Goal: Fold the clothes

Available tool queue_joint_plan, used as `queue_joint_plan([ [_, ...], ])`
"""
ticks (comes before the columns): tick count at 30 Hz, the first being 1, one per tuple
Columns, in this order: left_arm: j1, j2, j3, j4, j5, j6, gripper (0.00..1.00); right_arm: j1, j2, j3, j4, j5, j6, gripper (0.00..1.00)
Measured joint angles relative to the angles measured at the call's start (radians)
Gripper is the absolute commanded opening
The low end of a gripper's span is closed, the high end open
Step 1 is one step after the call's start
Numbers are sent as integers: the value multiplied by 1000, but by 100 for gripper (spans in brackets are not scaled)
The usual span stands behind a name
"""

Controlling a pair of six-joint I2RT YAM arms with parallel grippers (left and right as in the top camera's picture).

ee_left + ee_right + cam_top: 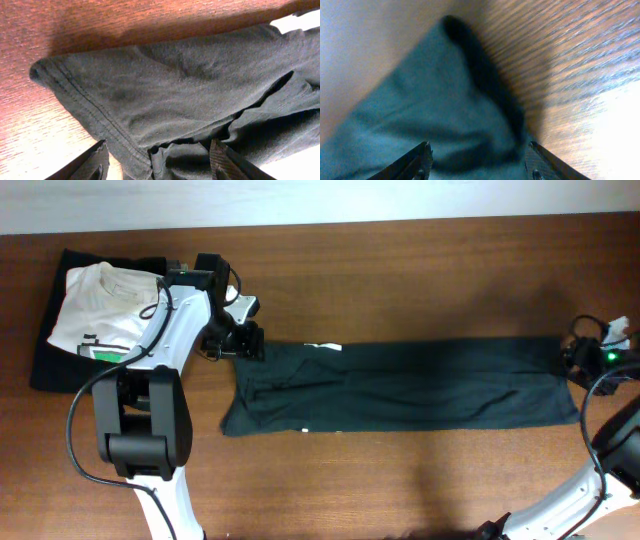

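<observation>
While both stand wide, gripping nothing, the left claw straddles the T-shirt at its ten-o'clock corner and the right claw at two o'clock. The shirt lies as a strip across the bench. Next, probably: pinch both corners.

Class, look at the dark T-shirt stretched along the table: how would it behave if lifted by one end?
Probably floppy: the dark T-shirt lies flat with soft creases, so its free end would sag. Likely light, being thin cloth. Pushed across the wooden table, it would probably bunch rather than slide whole.
</observation>
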Motion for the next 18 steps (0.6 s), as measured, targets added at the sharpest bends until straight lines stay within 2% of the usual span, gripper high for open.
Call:
queue_joint_plan([
  [1, 0, 0, 0, -8, 2, -2, 26, -35, 0, 29, -40, -120, -42, 58],
  [3, 0, 0, 1, -16, 48, 3, 15, -56, -3, 54, -101, -228, -68, 54],
  [7, -48, 2, 2, 60, 132, 48, 6, -28, -13, 68, -186, -325, -24, 56],
  [10, -167, 28, 2, 107, 87, 97, 3, -2, -13, 68, -210, -334, -15, 57],
  [12, -216, 83, 2, 116, 43, 113, 1, 0, -13, 68, -215, -286, 12, 66],
  [15, -190, 137, 16, 119, 10, 98, 1, 0, -13, 68, -167, -174, 24, 74],
  [18, -143, 138, 26, 129, -35, 39, 1, 0, -13, 68, -113, -121, -15, 74],
])
